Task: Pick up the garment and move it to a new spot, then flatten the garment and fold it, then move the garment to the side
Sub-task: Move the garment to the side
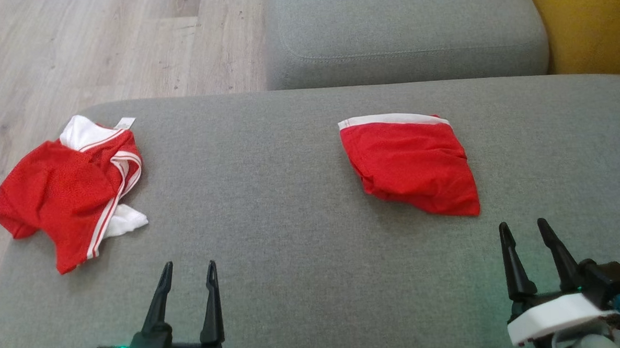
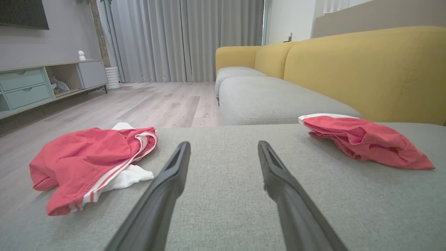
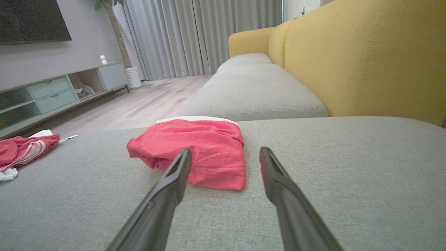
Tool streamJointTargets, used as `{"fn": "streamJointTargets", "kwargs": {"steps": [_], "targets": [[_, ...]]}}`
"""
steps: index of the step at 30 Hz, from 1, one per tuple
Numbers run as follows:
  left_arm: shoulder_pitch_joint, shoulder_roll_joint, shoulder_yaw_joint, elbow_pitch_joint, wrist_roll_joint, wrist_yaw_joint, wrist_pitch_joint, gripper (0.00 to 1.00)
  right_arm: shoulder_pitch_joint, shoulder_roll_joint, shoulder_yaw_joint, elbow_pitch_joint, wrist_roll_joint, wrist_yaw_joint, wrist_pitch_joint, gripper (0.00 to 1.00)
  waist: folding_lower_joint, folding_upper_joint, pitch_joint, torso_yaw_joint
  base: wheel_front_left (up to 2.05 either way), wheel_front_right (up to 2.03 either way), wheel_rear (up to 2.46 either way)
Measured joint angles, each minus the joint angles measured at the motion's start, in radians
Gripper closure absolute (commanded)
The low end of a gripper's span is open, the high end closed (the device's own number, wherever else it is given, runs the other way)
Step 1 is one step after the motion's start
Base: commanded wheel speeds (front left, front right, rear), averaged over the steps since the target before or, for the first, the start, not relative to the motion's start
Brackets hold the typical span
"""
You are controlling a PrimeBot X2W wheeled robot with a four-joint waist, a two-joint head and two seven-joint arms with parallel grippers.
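Observation:
A folded red garment (image 1: pixel 411 163) with a white waistband lies flat on the right half of the grey cushion (image 1: pixel 269 207). It also appears in the left wrist view (image 2: pixel 366 139) and the right wrist view (image 3: pixel 198 151). A second red garment (image 1: pixel 67 192), crumpled, with white stripes and white lining, lies at the cushion's left edge (image 2: pixel 90 164). My right gripper (image 1: pixel 522 223) is open and empty, just in front of the folded garment's near corner (image 3: pixel 225 150). My left gripper (image 1: pixel 189 264) is open and empty over bare cushion, right of the crumpled garment (image 2: pixel 223 143).
A second grey seat cushion (image 1: pixel 408 28) lies beyond this one, with the yellow sofa back (image 1: pixel 591 20) on the right. Wooden floor (image 1: pixel 100 47) runs along the left, just past the crumpled garment. A low cabinet (image 2: pixel 41 83) and curtains (image 2: pixel 188 38) stand far off.

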Motion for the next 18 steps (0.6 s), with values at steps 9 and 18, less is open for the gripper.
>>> {"fn": "streamJointTargets", "kwargs": {"steps": [9, 18], "targets": [[0.002, 0.000, 0.000, 0.012, 0.000, -0.003, 0.000, 0.00, 0.001, 0.002, 0.003, 0.002, 0.001, 0.000, 0.000, 0.00, 0.0000, 0.0000, -0.015, -0.005, 0.00, 0.00, 0.00], [0.008, 0.000, 0.001, 0.012, 0.005, -0.008, 0.000, 0.00, 0.019, 0.007, 0.004, 0.010, 0.001, 0.000, 0.000, 0.00, 0.0000, 0.0000, -0.017, -0.012, 0.00, 0.00, 0.00]]}}
